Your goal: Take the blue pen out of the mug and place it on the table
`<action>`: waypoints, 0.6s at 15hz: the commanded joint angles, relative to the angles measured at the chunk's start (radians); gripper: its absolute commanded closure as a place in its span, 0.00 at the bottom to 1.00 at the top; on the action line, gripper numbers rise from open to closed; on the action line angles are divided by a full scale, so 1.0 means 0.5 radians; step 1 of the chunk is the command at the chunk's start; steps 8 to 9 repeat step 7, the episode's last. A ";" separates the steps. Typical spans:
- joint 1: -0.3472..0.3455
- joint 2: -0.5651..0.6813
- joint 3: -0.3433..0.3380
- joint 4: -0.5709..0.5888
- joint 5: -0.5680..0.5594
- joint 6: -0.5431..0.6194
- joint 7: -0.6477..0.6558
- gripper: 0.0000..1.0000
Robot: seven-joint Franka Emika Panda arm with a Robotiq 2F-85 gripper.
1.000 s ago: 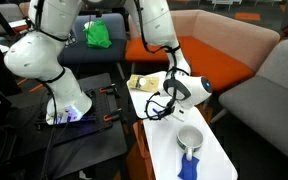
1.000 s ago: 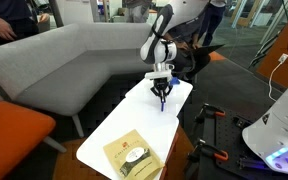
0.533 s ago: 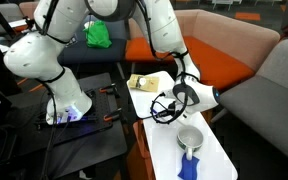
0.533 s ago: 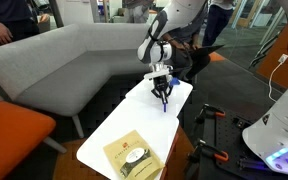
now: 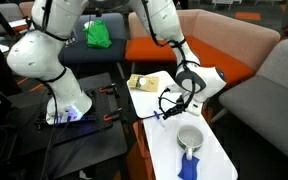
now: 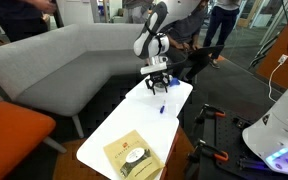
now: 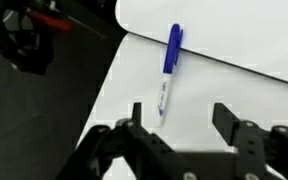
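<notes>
The blue pen (image 7: 169, 68) lies flat on the white table (image 7: 244, 40), free of my gripper (image 7: 181, 118). The gripper hangs above it, open, with nothing between its two black fingers (image 7: 227, 118). In an exterior view the pen (image 6: 162, 108) shows as a short blue stroke on the table (image 6: 119, 125), just below the raised gripper (image 6: 156, 84). The white mug (image 5: 189, 138) stands upright on the table (image 5: 209, 150), a little way from the gripper (image 5: 167, 108). I see no pen in the mug.
A blue cloth (image 5: 188, 165) lies by the mug near the table's end. A flat tan packet lies at the opposite end. A black bench (image 5: 79, 130) carries the robot base. A grey sofa (image 6: 64, 60) and an orange seat (image 5: 194, 45) border the table.
The gripper has opened and lifted off the table. The pen it held upright at the tabletop now lies on the table.
</notes>
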 commanded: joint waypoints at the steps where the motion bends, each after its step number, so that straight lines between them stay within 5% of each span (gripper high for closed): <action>1: 0.149 -0.301 -0.092 -0.357 -0.123 0.367 -0.020 0.00; 6: 0.320 -0.679 -0.201 -0.810 -0.314 0.896 0.097 0.00; 9: 0.326 -0.734 -0.206 -0.864 -0.332 0.944 0.120 0.00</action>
